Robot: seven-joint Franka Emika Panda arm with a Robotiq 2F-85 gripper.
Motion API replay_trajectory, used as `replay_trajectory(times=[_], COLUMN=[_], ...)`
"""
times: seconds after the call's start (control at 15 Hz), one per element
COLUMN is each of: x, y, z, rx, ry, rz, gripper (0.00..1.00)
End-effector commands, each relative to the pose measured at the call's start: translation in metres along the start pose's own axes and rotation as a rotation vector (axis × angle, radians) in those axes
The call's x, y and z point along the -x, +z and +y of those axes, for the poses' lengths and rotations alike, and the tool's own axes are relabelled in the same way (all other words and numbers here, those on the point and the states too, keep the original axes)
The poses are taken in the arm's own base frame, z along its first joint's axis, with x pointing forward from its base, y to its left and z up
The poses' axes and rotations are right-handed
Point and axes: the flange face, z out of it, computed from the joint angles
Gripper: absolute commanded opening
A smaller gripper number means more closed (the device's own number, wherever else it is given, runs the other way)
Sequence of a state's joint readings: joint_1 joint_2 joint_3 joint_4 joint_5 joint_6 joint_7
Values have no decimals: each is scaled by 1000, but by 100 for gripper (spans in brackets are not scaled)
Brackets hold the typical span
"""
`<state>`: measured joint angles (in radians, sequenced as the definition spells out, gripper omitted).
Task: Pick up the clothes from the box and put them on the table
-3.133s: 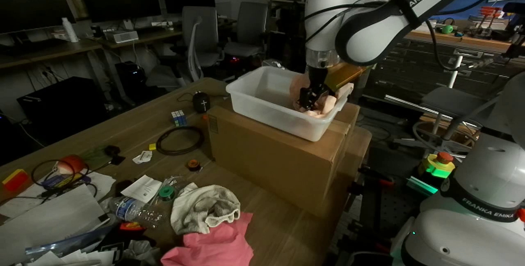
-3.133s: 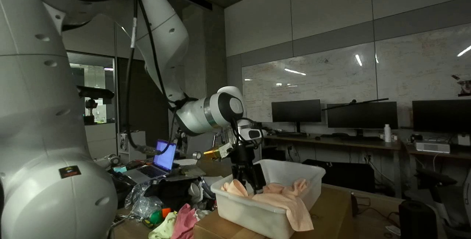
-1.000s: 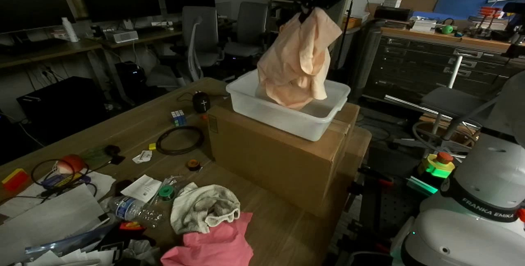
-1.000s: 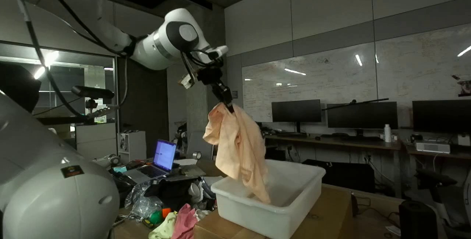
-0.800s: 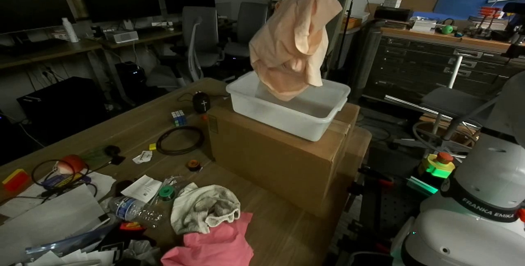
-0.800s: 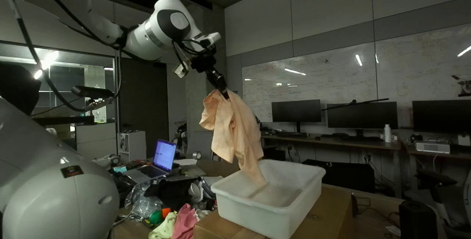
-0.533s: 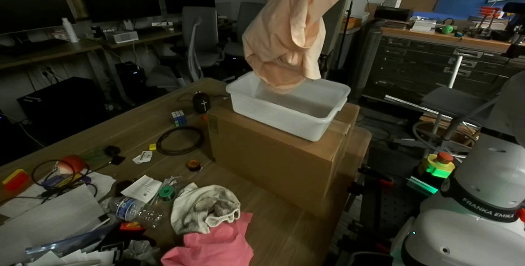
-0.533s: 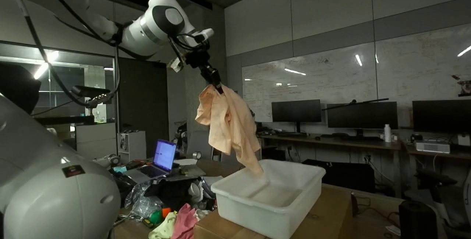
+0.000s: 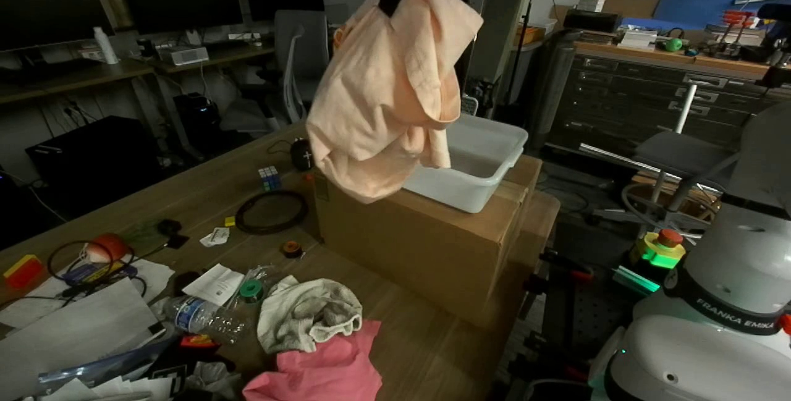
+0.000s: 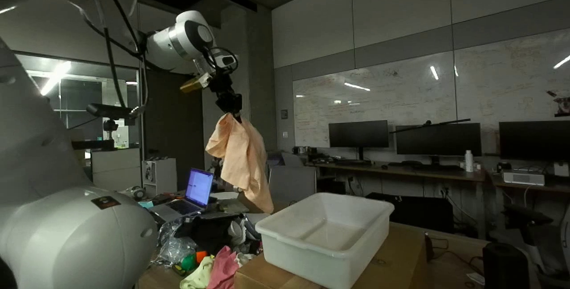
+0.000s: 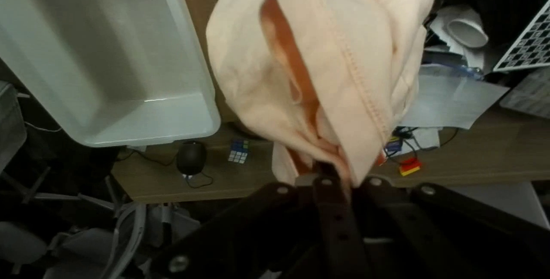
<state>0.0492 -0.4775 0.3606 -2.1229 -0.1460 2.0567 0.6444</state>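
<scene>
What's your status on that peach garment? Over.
Gripper shut on peach garment. Hanging outside white tub, not yet on table. White garment and pink garment lying there, possibly crowding the drop.

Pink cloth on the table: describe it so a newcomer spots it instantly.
In an exterior view, find the big brown cardboard carton standing on the wooden table. Down-left of it, at the picture's bottom edge, lies the pink cloth, touching a crumpled white cloth. Its plain pink sets it apart from that pale neighbour.
</scene>
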Motion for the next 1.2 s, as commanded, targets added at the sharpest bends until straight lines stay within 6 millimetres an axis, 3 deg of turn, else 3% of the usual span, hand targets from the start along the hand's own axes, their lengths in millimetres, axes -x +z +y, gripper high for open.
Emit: replay_trajectory(times=[0.0,0.2,0.27,0.33,0.47,0.73,1.0,1.13], x=[-29,-43,-46,-49,-50,-47,-31,-17], y=[-1,6,10,15,26,46,60,64], z=[-39,-55,-58,-58,-56,-37,-8,10], rx=[-2,5,10,24,68,161,166,147], ry=[-68,-73,-78,-93,-112,-133,-119,-108], rz=[0,48,49,38,35,20,-118,-230], gripper=[2,4,10,33,36,67,96,100])
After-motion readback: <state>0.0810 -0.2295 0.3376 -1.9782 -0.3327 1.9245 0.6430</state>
